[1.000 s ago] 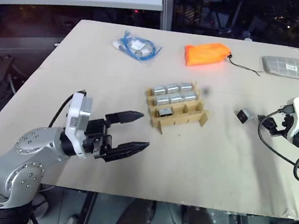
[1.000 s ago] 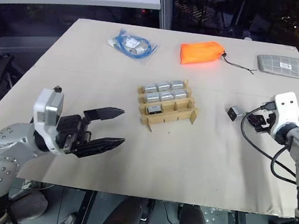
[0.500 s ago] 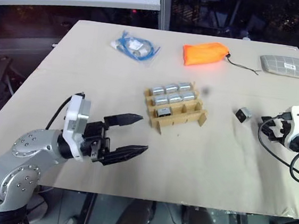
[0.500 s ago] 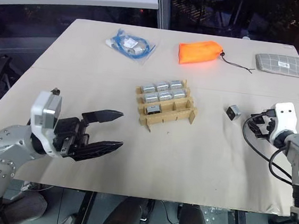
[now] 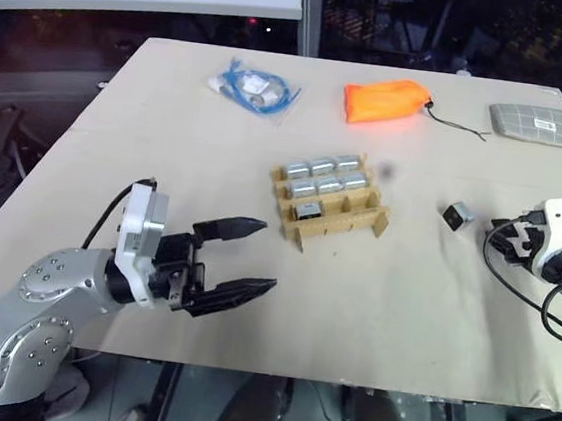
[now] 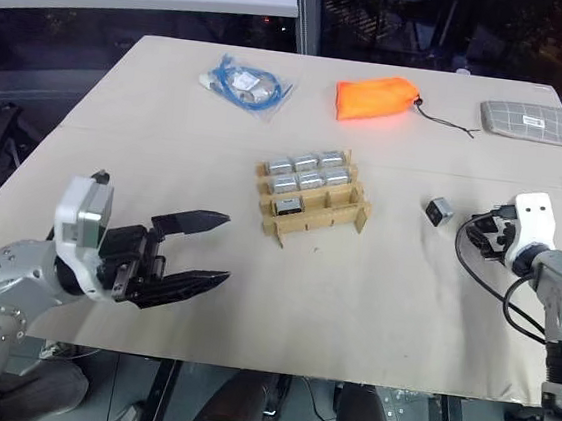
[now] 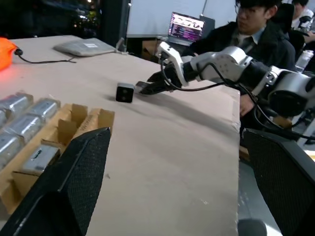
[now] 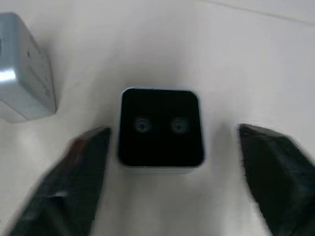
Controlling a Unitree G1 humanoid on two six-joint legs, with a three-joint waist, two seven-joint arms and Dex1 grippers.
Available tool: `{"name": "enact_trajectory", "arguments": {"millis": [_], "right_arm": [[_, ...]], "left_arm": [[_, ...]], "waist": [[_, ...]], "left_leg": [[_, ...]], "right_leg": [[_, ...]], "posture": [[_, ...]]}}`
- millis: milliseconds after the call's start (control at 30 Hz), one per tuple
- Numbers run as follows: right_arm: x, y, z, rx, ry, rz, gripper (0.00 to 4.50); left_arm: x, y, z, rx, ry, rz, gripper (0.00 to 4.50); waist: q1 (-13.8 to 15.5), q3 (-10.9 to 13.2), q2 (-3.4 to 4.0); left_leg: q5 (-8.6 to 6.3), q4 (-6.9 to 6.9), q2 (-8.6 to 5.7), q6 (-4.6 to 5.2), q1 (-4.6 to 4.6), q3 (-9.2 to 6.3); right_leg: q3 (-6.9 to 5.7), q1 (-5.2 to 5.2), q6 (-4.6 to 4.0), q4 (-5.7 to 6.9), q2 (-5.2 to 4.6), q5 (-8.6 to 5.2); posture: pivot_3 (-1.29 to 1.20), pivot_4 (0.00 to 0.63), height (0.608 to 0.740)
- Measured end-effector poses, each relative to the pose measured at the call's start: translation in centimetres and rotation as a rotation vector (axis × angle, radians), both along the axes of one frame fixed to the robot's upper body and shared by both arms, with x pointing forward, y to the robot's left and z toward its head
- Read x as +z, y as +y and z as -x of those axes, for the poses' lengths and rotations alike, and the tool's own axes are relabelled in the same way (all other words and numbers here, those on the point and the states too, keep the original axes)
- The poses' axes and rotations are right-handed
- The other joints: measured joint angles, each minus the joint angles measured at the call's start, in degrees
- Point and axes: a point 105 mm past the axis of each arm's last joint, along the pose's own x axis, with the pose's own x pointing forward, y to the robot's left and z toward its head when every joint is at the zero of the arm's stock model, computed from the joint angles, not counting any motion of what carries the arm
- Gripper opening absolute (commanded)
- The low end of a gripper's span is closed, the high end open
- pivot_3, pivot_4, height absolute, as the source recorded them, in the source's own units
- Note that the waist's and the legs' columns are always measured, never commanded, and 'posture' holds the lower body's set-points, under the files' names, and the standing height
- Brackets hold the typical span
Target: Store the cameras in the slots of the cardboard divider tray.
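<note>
Labels first: we see a white tag on the grey checked pouch (image 5: pixel 539 125) at the table's far right corner, but we can't read its print, and no other writing is legible. Cardboard divider tray (image 5: pixel 333 209) sits mid-table; its two far rows each hold three cameras (image 5: pixel 323 176), the near row holds one camera in its left slot, and the other two near slots look empty. Two loose cameras lie on the table (image 5: pixel 166 158) right of the tray, well apart from it. In the right wrist view one camera's black face (image 8: pixel 161 127) with two small lenses sits between the two fingers, with a gap on each side, no contact. So the right gripper (image 6: pixel 478 229) is parted around that camera, not gripping it. Left gripper (image 5: pixel 241 260) hovers over the near left part of the table, jaws spread wide, holding nothing, pointing across toward the right. Orange pouch (image 5: pixel 386 101) and a clear bag with a blue cable (image 5: pixel 255 88) lie along the far edge.
</note>
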Motion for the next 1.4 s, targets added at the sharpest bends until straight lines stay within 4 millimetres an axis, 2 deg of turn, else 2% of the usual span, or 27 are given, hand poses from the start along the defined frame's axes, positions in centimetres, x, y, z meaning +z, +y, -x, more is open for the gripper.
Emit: {"name": "enact_trajectory", "arguments": {"millis": [33,67,300,400,500,600,733,800,900,1133,1267,1400], "right_arm": [[-0.1,0.1,0.0,0.006,0.002,-0.002,2.16],[0.0,0.2,0.0,0.01,0.001,-0.001,1.87],[0.1,0.2,-0.1,0.028,-0.024,0.022,1.87],[1.1,0.8,1.0,0.129,-0.1,0.117,1.87],[3.3,3.9,2.9,0.329,-0.21,0.211,1.87],[5.9,8.5,5.1,0.514,-0.331,0.198,1.87],[9.3,13.9,8.1,0.716,-0.477,0.231,1.87],[10.1,16.9,9.5,0.835,-0.538,0.262,1.87],[10.3,20.5,10.4,0.95,-0.605,0.267,1.87],[10.0,22.6,10.5,1.002,-0.657,0.315,1.87],[10.2,23.2,10.6,1.016,-0.685,0.321,1.87],[10.4,23.5,10.7,1.024,-0.701,0.324,1.87]], "left_arm": [[0.0,0.0,0.1,-0.004,0.001,-0.005,4.5],[0.0,0.0,0.2,-0.01,-0.001,-0.009,4.5],[-0.1,0.1,0.4,-0.018,0.005,-0.012,4.5],[-0.2,0.0,-0.2,0.044,0.053,0.002,4.5],[0.0,-0.6,-0.8,0.077,0.141,0.04,4.5],[0.1,-1.0,-2.1,0.154,0.222,-0.042,4.5],[2.2,-2.3,-2.8,0.081,0.328,0.055,4.5],[3.1,-2.8,-3.7,0.069,0.389,0.107,4.5],[3.2,-4.1,-4.7,0.058,0.466,0.131,4.5],[2.5,-6.1,-5.5,0.08,0.602,0.182,4.5],[2.8,-6.6,-5.7,0.089,0.616,0.196,4.5],[2.7,-6.8,-5.7,0.092,0.631,0.197,3.57]], "waist": [[0.0,0.0,0.01],[0.0,0.0,0.01],[0.0,0.0,0.02],[0.3,0.1,0.14],[0.3,0.1,0.16],[0.1,0.1,0.15],[0.2,0.1,0.13],[0.1,0.1,0.1],[0.1,0.1,0.07],[0.5,0.1,0.0],[0.5,0.1,-0.01],[0.6,0.1,-0.01]], "left_leg": [[0.0,-0.01,0.0,0.0,0.0,0.0],[0.0,-0.01,0.0,0.0,0.0,0.0],[0.0,-0.01,0.01,0.0,0.0,0.0],[-0.01,-0.05,0.01,0.01,-0.04,-0.05],[-0.01,-0.07,0.03,0.01,-0.04,-0.08],[-0.01,-0.05,0.06,0.0,-0.03,-0.14],[-0.02,0.02,0.07,-0.01,-0.01,-0.15],[-0.01,0.03,0.07,-0.01,0.0,-0.16],[0.06,0.03,0.05,-0.13,-0.04,-0.15],[0.14,0.0,0.01,-0.27,-0.09,-0.15],[0.15,0.0,0.01,-0.28,-0.08,-0.15],[0.15,0.0,0.01,-0.28,-0.07,-0.14]], "right_leg": [[0.0,0.0,0.0,-0.01,0.0,0.0],[-0.01,0.01,0.0,-0.01,0.0,0.0],[-0.01,0.0,0.0,-0.03,0.0,0.0],[-0.05,-0.01,0.01,-0.1,0.0,0.0],[-0.07,-0.01,0.02,-0.11,0.01,0.0],[-0.11,-0.01,0.04,-0.05,0.04,-0.01],[-0.15,0.0,0.04,-0.05,0.05,-0.01],[-0.16,0.01,0.04,-0.06,0.05,-0.01],[-0.14,0.01,0.04,-0.06,0.03,0.0],[-0.13,-0.02,0.03,-0.14,0.02,0.0],[-0.12,-0.01,0.03,-0.12,0.03,0.0],[-0.12,-0.01,0.02,-0.12,0.03,0.0]], "posture": [[0.0,0.15,0.74],[0.0,0.15,0.74],[0.0,0.15,0.74],[0.0,0.15,0.74],[0.0,0.15,0.74],[0.0,0.15,0.74],[0.0,0.15,0.74],[0.0,0.15,0.74],[0.0,0.15,0.74],[0.0,0.15,0.74],[0.0,0.15,0.74],[0.0,0.15,0.74]]}}
